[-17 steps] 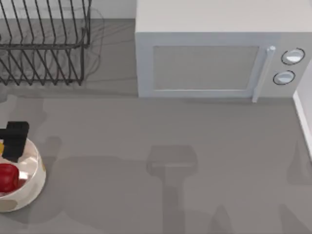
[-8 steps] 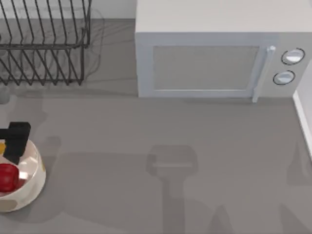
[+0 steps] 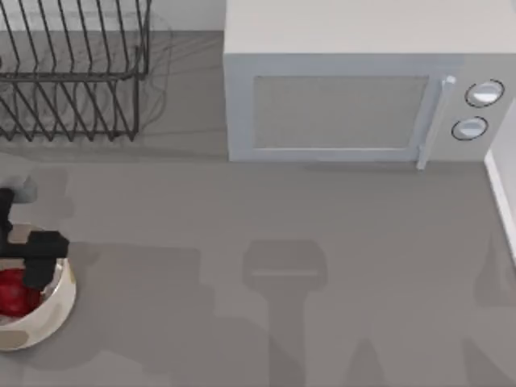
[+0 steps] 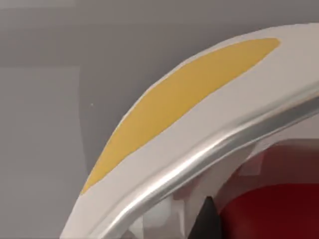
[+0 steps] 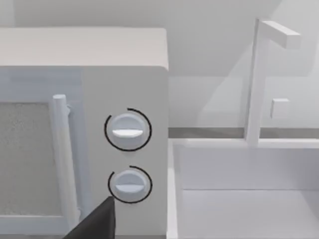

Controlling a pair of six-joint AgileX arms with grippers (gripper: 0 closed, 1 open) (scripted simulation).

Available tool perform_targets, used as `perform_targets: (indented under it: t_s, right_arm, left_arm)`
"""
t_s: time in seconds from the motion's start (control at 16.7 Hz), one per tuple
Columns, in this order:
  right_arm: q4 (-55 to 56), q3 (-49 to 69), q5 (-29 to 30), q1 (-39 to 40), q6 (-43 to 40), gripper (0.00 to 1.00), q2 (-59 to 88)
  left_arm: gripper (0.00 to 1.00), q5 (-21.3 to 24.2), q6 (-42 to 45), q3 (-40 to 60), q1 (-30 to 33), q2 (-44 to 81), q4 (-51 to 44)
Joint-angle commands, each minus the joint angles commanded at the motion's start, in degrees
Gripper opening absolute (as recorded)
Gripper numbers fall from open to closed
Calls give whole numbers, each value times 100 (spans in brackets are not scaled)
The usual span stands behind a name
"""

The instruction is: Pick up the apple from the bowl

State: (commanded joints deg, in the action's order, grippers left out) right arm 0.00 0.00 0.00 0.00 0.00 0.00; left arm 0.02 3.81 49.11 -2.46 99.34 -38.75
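Left claw (image 3: 32,256) over bowl (image 3: 50,316) rim, apple (image 3: 14,292) just below-left of it; finger opening can't be told.

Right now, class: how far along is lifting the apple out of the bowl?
Done: the left gripper has reached the bowl. In hand: it hangs over the far right rim beside the apple. Left: closing on the apple and lifting it; it lies in the bowl.

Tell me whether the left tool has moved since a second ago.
Yes. The left tool has shifted away from the dish rack, farther over the bowl and closer to the apple.
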Motion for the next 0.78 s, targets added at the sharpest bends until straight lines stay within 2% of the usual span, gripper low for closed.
perform_targets:
  t_s: [0.18,0.42,0.78]
  right_arm:
    - [0,0,0,0,0,100,0]
    - [0,0,0,0,0,100,0]
    - [0,0,0,0,0,100,0]
  left_arm:
    - [100,0,9,-284,-10,264,457]
    - [100,0,9,-305,-10,285,488]
    - [55,0,9,-305,-10,285,488]
